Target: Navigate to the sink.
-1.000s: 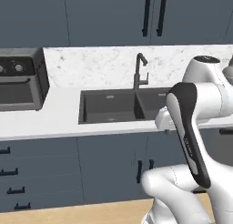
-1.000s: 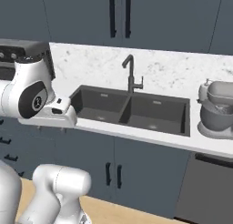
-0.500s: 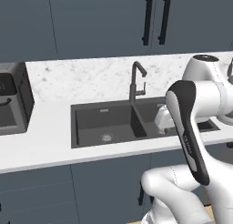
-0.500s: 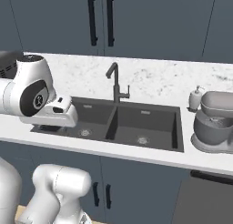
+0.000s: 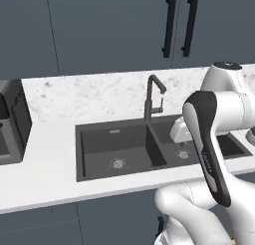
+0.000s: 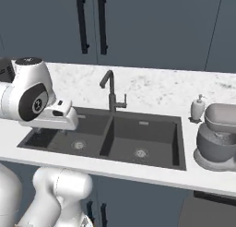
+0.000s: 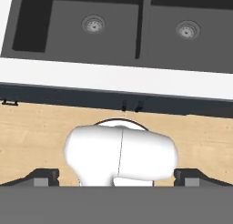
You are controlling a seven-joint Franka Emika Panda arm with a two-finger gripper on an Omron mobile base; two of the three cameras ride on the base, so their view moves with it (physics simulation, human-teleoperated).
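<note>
I see the dark-grey matte rectangular double-basin sink [image 5: 149,147] ahead of my gripper [image 7: 116,175], sunk into the white bench [image 6: 138,170]. The gripper's fingertips sit well apart. An angular dark faucet [image 6: 110,90] rises at the sink's far edge.

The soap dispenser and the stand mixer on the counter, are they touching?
Cannot tell. In the right base view the soap dispenser sits right behind the stand mixer bowl's edge, overlapping it, so no gap or contact shows plainly.

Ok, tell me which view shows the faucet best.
The right base view: the faucet stands whole and unobstructed behind the sink. The left base view also shows it, close beside the arm. The hand view shows both basins and drains.
</note>
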